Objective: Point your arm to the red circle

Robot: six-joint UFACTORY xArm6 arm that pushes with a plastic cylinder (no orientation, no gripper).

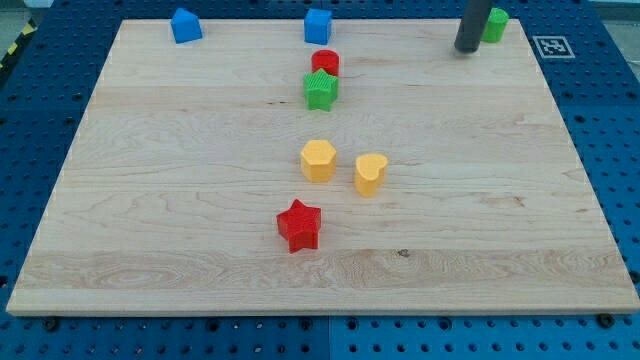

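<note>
The red circle [325, 62] sits near the view's top centre, touching the green star [321, 90] just below it. My tip [466, 49] is at the view's top right, far to the right of the red circle, with a green block [494, 24] partly hidden right behind the rod.
A blue block [185, 25] sits at the top left and a blue cube [318, 25] at the top centre. A yellow hexagon [318, 160] and a yellow heart-like block [370, 173] sit mid-board. A red star [299, 225] lies below them. The wooden board [150, 200] rests on a blue pegboard.
</note>
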